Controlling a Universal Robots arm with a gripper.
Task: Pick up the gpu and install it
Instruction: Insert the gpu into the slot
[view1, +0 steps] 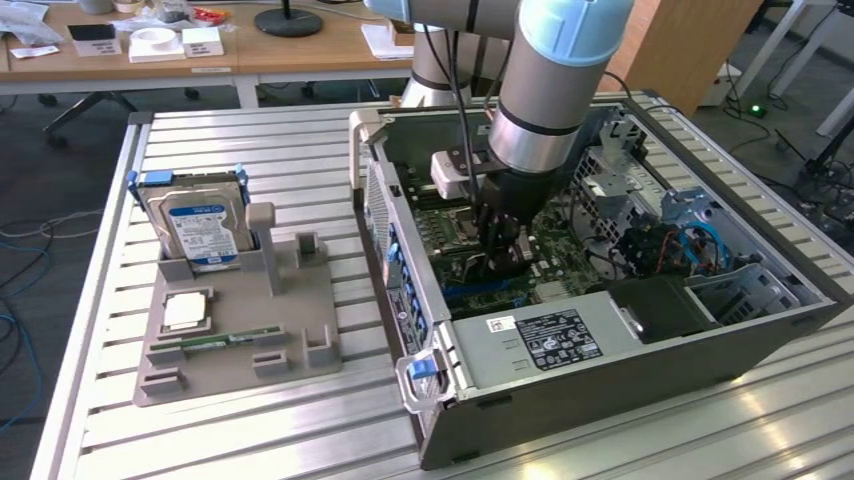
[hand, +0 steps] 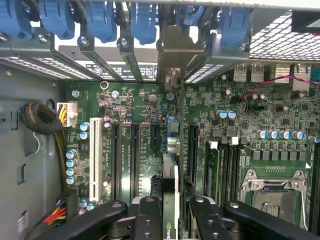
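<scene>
The arm reaches down into the open computer case, which lies on its side on a slatted metal table. The gripper is closed on the graphics card, one dark finger on each face. The card is directly under the hand and seen edge-on from the wrist. Its long axis runs parallel to the black slots on the green motherboard, pointing at the back wall of the case. Its metal bracket is at that far end, in line with the row of blue latches and the slot covers there. The card stands upright between two of the long slots. Whether its lower edge is in a slot or only above one cannot be told. The empty processor socket lies well to one side of it, and a bundle of cables to the other. In the exterior view the gripper is low over the middle of the board. On the exterior view's left of the table, well apart from the case, a grey holder carries an upright hard drive and a flat memory stick. Behind the table is a wooden desk with small items on it. The room looks like a working lab.
</scene>
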